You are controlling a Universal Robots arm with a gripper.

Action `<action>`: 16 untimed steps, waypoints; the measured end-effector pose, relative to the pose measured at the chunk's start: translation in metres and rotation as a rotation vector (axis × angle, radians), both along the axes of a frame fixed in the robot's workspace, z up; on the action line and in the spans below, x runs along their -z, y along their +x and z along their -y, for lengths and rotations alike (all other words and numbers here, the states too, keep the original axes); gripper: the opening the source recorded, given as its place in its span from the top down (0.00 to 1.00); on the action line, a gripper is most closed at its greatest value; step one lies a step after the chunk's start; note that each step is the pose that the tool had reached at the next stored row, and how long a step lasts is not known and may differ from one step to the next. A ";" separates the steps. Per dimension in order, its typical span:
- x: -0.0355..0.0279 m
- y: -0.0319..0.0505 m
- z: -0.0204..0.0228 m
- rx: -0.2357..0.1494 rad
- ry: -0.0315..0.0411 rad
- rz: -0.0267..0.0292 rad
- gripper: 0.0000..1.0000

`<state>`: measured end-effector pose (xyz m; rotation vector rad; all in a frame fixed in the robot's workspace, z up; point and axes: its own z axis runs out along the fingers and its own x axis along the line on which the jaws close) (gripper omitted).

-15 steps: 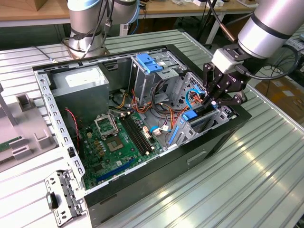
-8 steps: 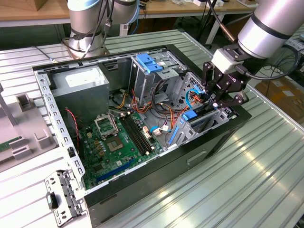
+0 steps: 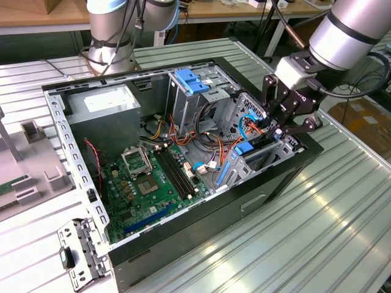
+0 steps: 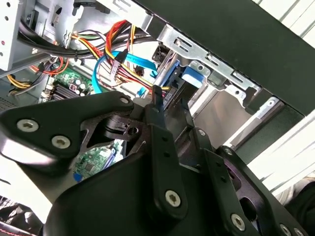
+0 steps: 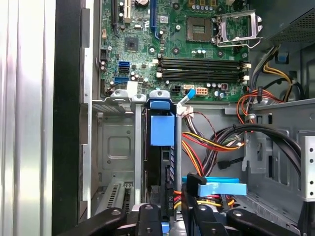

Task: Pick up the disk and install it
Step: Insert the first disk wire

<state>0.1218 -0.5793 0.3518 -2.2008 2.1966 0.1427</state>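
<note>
Gripper (image 3: 287,128) fingers are pinched on the disk's (image 5: 162,162) end, its blue carrier showing. That disk stands on edge in a drive bay at the open computer case's (image 3: 183,244) front edge, beside the motherboard (image 3: 153,183).

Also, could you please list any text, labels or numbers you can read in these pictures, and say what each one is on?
Nothing can be quoted with confidence.
White sticker on the power supply: print too small to read.
White lettering on the gripper: too blurred to quote.
Markings on the motherboard: too small to read.
Blue carrier face of the disk: no print visible.
</note>
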 end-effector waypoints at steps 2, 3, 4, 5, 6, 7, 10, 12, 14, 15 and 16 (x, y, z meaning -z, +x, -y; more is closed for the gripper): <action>-0.0005 0.0000 -0.0006 0.000 0.0017 0.0000 0.69; -0.0006 0.0000 -0.0009 0.000 0.0038 0.0000 0.69; -0.0008 0.0000 -0.0010 0.000 0.0055 0.0000 0.71; -0.0007 0.0000 -0.0010 0.000 0.0096 0.0000 0.84; 0.0000 0.0000 -0.0010 0.000 0.0138 -0.0006 0.89; 0.0016 0.0006 -0.0010 0.000 0.0146 -0.0044 0.89; 0.0052 0.0009 -0.0009 0.000 0.0173 -0.0125 0.89; 0.0065 0.0011 -0.0006 0.000 0.0183 -0.0148 0.89; 0.0070 0.0011 0.0001 0.000 0.0191 -0.0156 0.89; 0.0070 0.0013 0.0001 0.000 0.0194 -0.0157 0.89; 0.0069 0.0017 0.0001 0.000 0.0195 -0.0156 0.89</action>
